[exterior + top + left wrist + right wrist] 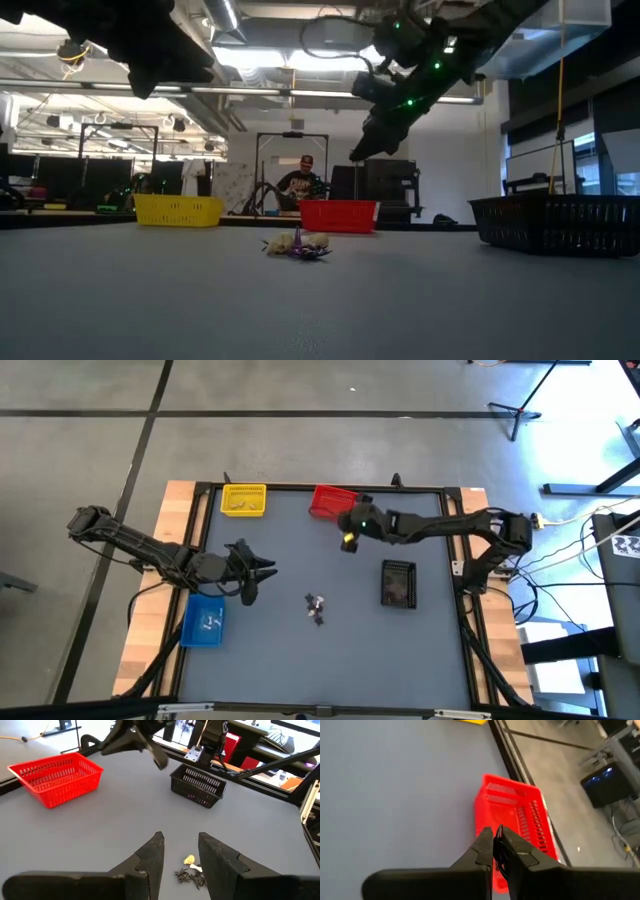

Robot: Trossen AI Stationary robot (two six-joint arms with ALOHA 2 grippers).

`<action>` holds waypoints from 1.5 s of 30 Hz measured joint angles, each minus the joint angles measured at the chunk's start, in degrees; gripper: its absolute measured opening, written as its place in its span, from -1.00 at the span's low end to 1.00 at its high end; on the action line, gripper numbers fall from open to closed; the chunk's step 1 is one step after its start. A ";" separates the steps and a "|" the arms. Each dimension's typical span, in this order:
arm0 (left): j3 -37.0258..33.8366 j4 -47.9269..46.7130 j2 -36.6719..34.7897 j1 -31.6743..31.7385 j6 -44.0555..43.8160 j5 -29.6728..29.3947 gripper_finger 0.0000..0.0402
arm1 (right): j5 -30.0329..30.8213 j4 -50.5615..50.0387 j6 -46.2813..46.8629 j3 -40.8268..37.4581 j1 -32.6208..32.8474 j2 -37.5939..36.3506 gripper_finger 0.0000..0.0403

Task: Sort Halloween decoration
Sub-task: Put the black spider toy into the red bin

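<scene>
Right tool [495,836], fingers pressed together (nothing visibly held), hovers beside the red bin [520,815]; left tool [181,851] gapes above worktop trinkets [190,872].

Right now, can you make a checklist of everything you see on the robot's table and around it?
Surface: grey table, wooden side edges.
Job's things: small pile of trinkets mid-table, apart from every bin.
Job's containers: yellow bin, red bin, blue bin, black bin.
Grippers: left gripper open, above the table near the trinkets; right gripper shut, by the red bin.
Cables: some beside the table's right edge.
Surroundings: a person behind the table.
</scene>
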 joint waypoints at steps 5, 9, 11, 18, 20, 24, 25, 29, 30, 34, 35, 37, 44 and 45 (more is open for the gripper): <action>0.00 -0.04 0.00 0.00 0.00 0.00 -0.43 | -5.51 0.19 0.03 0.04 -4.79 0.46 -0.90; 0.00 -0.14 0.00 0.00 -0.01 0.02 -0.43 | -9.08 0.42 0.05 0.11 -7.50 1.26 -0.90; 0.00 -0.15 0.00 0.00 -0.01 0.02 -0.43 | -10.11 0.20 0.07 0.07 -8.16 1.31 -0.89; 0.00 -0.36 0.00 0.00 -0.03 0.22 -0.43 | -9.96 2.12 0.05 0.07 -8.23 1.27 -0.89; 0.00 -0.37 0.00 0.00 -0.02 0.25 -0.43 | -9.96 2.35 0.05 0.07 -8.23 1.27 -0.89; 0.00 -0.36 0.00 0.00 -0.05 0.26 -0.43 | -9.93 3.19 0.05 0.07 -8.23 1.27 -0.89; 0.00 -0.37 0.00 0.00 -0.07 0.26 -0.43 | -9.93 3.04 0.05 0.07 -8.23 1.27 -0.89; 0.00 -0.37 0.00 0.00 -0.07 0.26 -0.43 | -9.93 3.04 0.05 0.07 -8.23 1.27 -0.89; 0.00 -0.35 0.00 0.00 -0.05 0.26 -0.43 | -9.96 2.99 0.05 0.07 -8.23 1.27 -0.89; 0.00 -0.35 0.00 0.00 -0.07 0.28 -0.43 | -9.96 2.75 0.02 0.07 -8.23 1.27 -0.82; 0.00 -0.35 0.00 0.00 -0.07 0.28 -0.43 | -9.96 2.64 0.01 0.07 -8.23 1.27 -0.77; 0.00 -0.35 0.00 0.00 -0.07 0.28 -0.43 | -9.96 2.68 0.01 0.07 -8.23 1.27 -0.66; 0.00 -0.35 0.00 0.00 -0.11 0.31 -0.43 | -9.94 2.68 0.01 0.07 -8.23 1.27 -0.34; 0.00 -0.35 0.00 0.00 -0.15 0.29 -0.43 | -9.93 2.69 0.01 0.07 -8.23 1.27 -0.31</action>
